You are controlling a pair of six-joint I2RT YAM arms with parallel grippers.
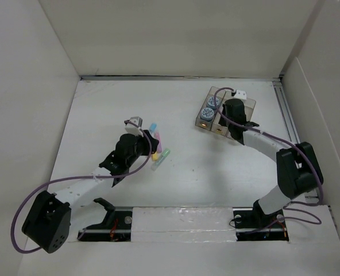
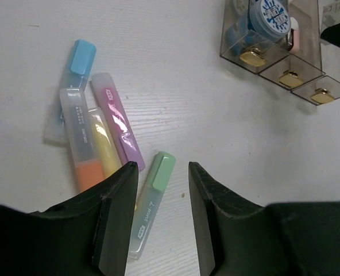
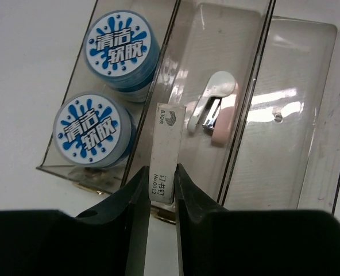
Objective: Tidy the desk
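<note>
Left arm [image 1: 84,185]: base at lower left of the top view, pale link running up and right to a black wrist near frame centre-left. Left gripper [image 2: 162,169]: pointed down at a slant, jaws parted with a clear gap, nothing pinched between them.

Right arm [image 1: 267,146]: base at lower right, elbow folded high at the right edge, forearm reaching up and left. Right gripper [image 3: 161,172]: seen at the bottom centre of its wrist view, jaws drawn close, clamped on the sides of a small white box [image 3: 165,155].
</note>
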